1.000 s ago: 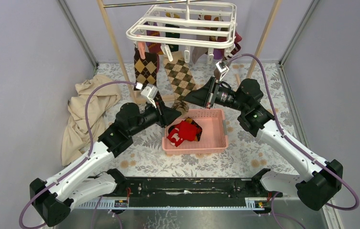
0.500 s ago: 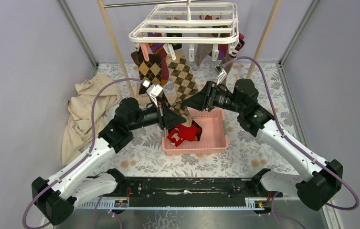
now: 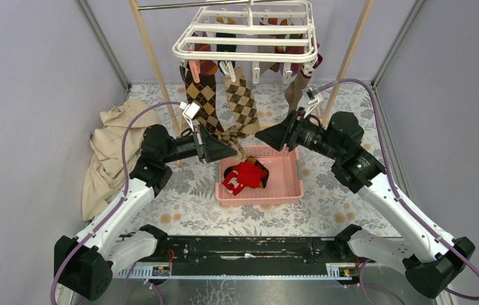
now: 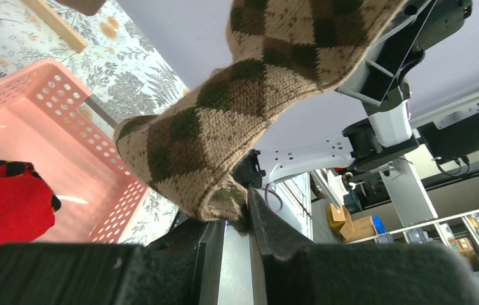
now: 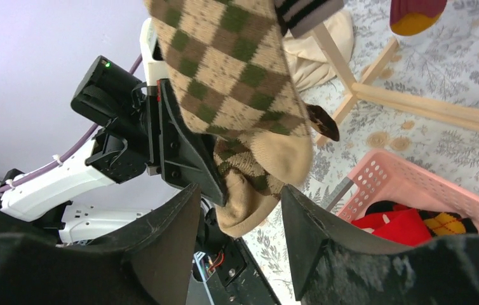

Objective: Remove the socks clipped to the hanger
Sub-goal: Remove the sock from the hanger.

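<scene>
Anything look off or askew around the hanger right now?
Only the tan argyle sock: clipped to the hanger at the top, its toe pinched in the left tool, so it hangs bent sideways. A beige cloth lies crumpled far left.

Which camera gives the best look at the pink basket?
The top external view: nearly the whole pink basket shows from above, with a red sock inside. The left wrist view catches only part of it, with two perforated sides and a corner; the right wrist view shows only a corner, at its lower right edge.
</scene>
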